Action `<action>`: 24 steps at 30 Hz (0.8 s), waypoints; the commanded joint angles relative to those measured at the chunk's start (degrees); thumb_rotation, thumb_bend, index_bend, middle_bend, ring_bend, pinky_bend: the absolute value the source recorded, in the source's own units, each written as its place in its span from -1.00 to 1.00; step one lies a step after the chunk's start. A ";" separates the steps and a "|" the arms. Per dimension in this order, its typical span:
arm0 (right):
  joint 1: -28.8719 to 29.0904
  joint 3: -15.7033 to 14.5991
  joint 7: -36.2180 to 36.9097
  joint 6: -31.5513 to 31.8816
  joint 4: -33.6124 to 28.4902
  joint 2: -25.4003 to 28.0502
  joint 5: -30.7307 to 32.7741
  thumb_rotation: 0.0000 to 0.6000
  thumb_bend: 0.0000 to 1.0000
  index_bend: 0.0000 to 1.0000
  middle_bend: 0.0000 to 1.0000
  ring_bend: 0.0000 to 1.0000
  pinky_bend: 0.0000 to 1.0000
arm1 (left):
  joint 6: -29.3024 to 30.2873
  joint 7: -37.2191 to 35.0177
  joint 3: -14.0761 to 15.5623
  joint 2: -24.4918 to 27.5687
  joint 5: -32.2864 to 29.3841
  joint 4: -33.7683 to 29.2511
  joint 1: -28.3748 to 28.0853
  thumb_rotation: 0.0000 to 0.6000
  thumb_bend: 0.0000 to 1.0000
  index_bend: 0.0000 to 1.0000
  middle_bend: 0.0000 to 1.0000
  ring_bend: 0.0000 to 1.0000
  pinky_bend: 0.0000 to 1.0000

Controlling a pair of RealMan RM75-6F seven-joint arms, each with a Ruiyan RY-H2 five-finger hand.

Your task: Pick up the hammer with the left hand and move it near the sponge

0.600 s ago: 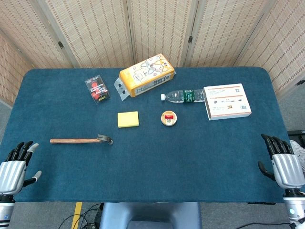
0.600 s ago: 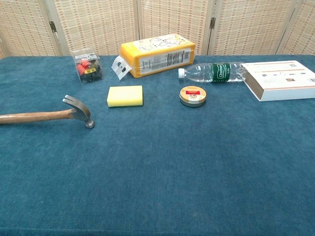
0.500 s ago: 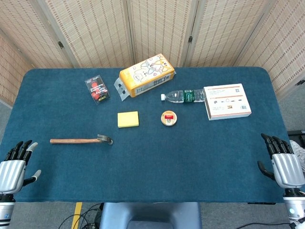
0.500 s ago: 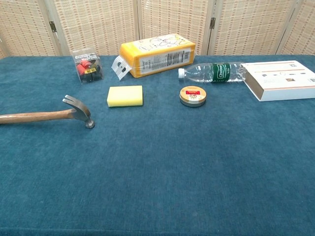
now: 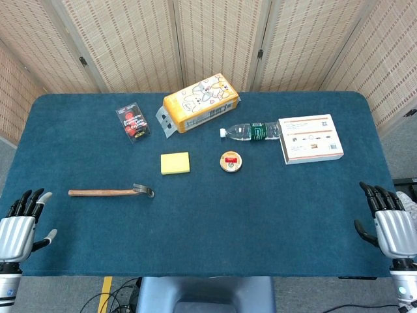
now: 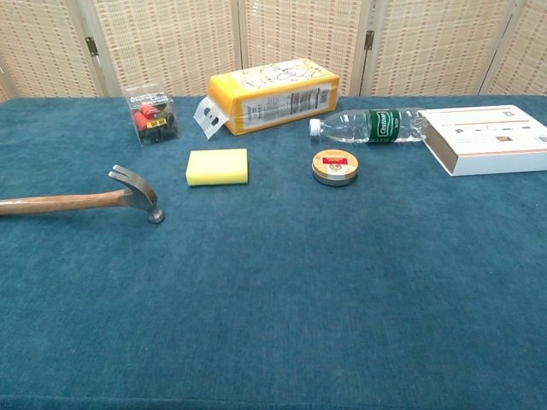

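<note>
A hammer (image 5: 111, 192) (image 6: 81, 200) with a wooden handle and a metal head lies flat on the blue table, handle pointing left. The yellow sponge (image 5: 175, 163) (image 6: 217, 166) lies up and to the right of the hammer's head, a short gap between them. My left hand (image 5: 18, 227) hovers at the table's front left corner, fingers spread, holding nothing, well left of the hammer handle. At the front right corner my right hand (image 5: 393, 223) is likewise spread and empty. Neither hand shows in the chest view.
At the back of the table stand a yellow package (image 5: 200, 102), a small clear box of red items (image 5: 133, 122), a lying water bottle (image 5: 253, 131), a round tin (image 5: 230, 161) and a white box (image 5: 311, 137). A folding screen stands behind.
Both hands have slipped slightly down and outward toward the frame's corners. The hammer and other objects have not moved.
</note>
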 commanded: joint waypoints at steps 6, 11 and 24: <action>-0.29 0.05 0.24 0.51 -0.39 0.37 -0.17 1.00 -0.51 -1.00 -0.67 -0.77 -0.65 | -1.76 0.52 -0.19 0.62 0.42 -0.94 -1.42 1.00 -0.49 -0.64 -0.77 -0.85 -0.62; -0.11 0.20 0.31 0.25 -0.66 0.73 -0.14 1.00 -0.51 -1.00 -0.67 -0.77 -0.65 | -4.73 -0.87 -1.26 1.15 0.33 -1.94 -3.96 1.00 -0.49 -0.63 -0.76 -0.85 -0.61; 0.03 0.97 0.25 0.38 -1.90 2.41 0.44 1.00 -0.51 -1.00 -0.67 -0.77 -0.65 | -17.83 -1.45 -5.14 -0.27 -4.09 -2.90 -14.27 1.00 -0.49 -0.60 -0.69 -0.85 -0.61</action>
